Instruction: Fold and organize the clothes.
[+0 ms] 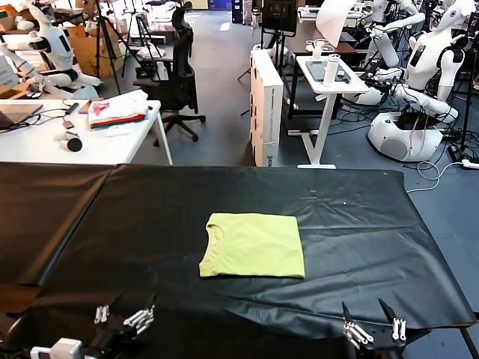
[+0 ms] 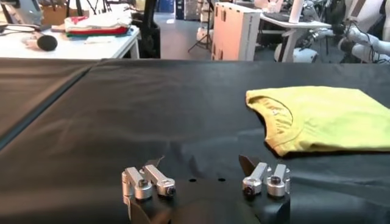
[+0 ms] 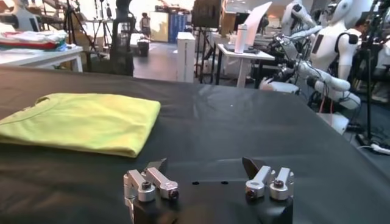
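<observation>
T-shirt: soft lime cotton, folded to a neat rectangle, round neck showing, flat at middle of table | table: black wrinkled sheet | left gripper: released, near edge | right gripper: released, near edge | writing: none readable

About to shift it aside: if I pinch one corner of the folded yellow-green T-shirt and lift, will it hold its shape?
Probably not. The T-shirt is soft layered cloth lying flat, so the folds would likely droop open. It looks light; sliding it across the black table cover may bunch it.
</observation>
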Available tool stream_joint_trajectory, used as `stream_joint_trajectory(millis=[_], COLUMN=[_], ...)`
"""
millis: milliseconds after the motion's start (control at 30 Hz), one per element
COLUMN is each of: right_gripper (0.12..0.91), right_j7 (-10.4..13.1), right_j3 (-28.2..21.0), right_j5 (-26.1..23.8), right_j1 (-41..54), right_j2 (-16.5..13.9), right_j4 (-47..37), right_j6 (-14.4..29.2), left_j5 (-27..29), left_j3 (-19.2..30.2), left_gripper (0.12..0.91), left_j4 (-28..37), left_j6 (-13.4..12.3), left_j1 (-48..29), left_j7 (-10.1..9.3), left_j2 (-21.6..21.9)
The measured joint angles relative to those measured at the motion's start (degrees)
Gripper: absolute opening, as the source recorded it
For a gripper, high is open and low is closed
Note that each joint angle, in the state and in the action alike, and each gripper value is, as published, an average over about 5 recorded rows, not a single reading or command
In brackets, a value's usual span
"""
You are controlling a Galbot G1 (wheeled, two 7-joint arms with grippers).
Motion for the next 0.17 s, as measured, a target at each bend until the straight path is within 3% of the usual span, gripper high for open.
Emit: stream_joint_trajectory(millis=[167], right_gripper=[0.907], right_j7=[0.11], right_j3=[0.00], right_j5=[-0.29], right_j1=[-0.26], right_j2=[0.29], right_j4=[0.29], right_j6=[0.04], left_j5=[0.01], left_j3=[-0.14], left_gripper=[0.907], left_j4=[0.00], left_j6=[0.00], left_j1=[-0.08], left_j7=[0.05], left_j2=[0.23])
